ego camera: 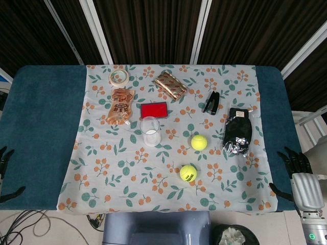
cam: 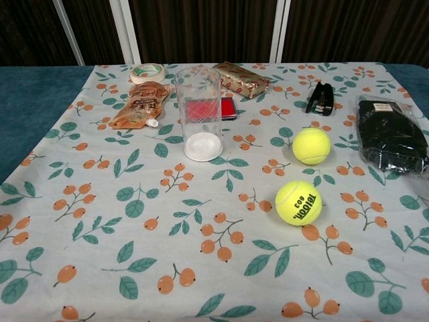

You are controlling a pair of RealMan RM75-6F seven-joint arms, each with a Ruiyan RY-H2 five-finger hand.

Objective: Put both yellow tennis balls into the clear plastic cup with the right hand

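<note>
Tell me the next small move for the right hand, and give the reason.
Probably reach the right hand in toward the nearer tennis ball. Both balls lie loose on the cloth, the other ball too, the cup stands upright without a ball inside, and the hand sits at the table's edge holding nothing.

We see a teal table [ego camera: 43, 138] under a floral cloth [ego camera: 127, 178], dark slatted wall panels [ego camera: 148, 28] with white posts [ego camera: 97, 30] behind, cables [ego camera: 30, 224] on the near-left floor.

Fuzzy tennis balls [cam: 311, 145] — clear plastic cup [cam: 200, 113]
</note>
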